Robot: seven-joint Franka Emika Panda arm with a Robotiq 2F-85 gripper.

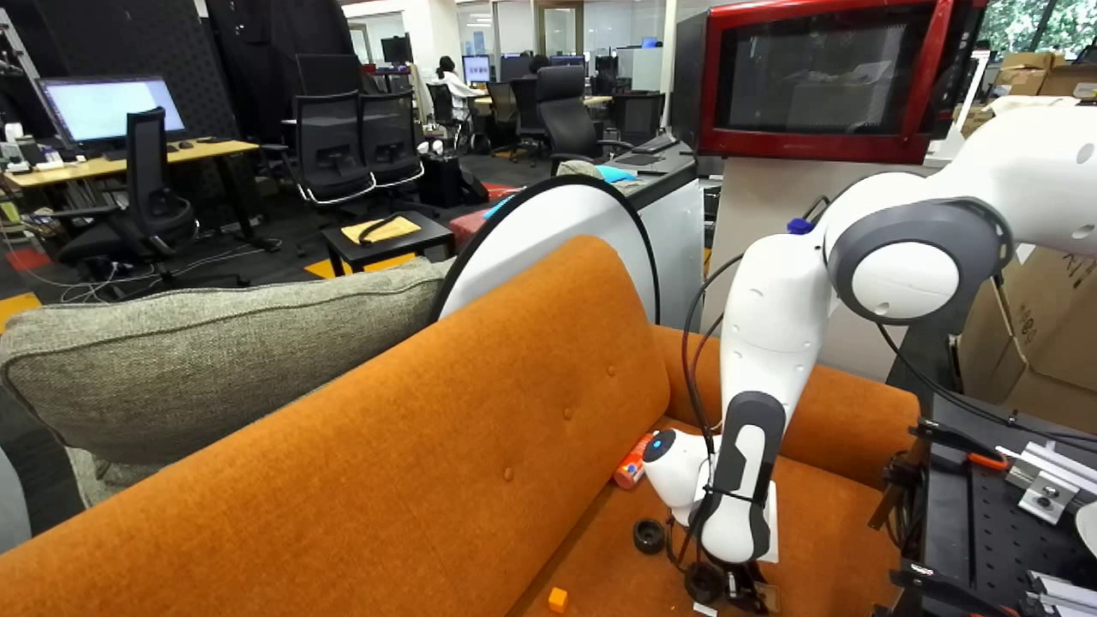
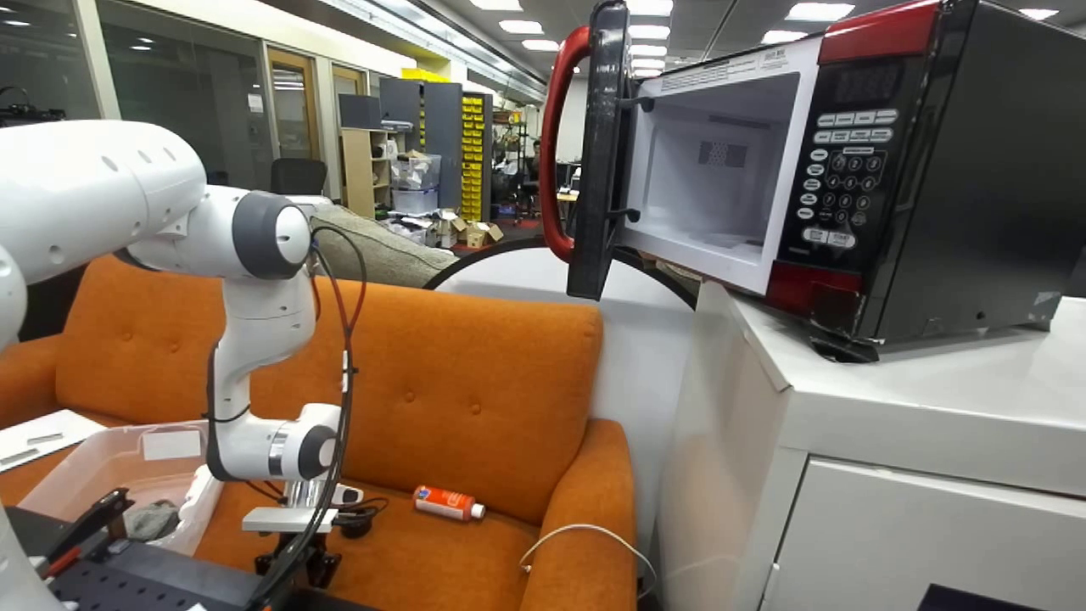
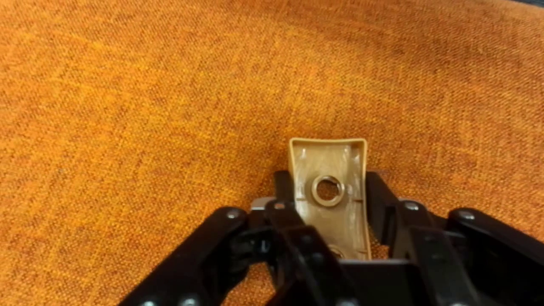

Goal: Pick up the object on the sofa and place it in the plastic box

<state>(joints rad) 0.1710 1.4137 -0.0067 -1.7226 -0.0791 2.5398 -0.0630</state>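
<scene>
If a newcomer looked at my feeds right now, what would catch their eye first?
Probably the wide orange fabric sofa dominating both exterior views, then the boxy red-and-black microwave, door open, atop the white cabinet in an exterior view. In the wrist view, the tan plastic piece clasped by the black gripper stands out.

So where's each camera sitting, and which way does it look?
In an exterior view: it seems perched high by the sofa, looking along it toward the far armrest; the arm shows at the picture's right.
In an exterior view: in front of the sofa, facing its backrest; the arm shows at the picture's left.
Wrist view: on the wrist, looking down at the tan piece; the gripper shows, its fingers at either side.
Both exterior views share the sofa, arm, bottle and microwave.
</scene>
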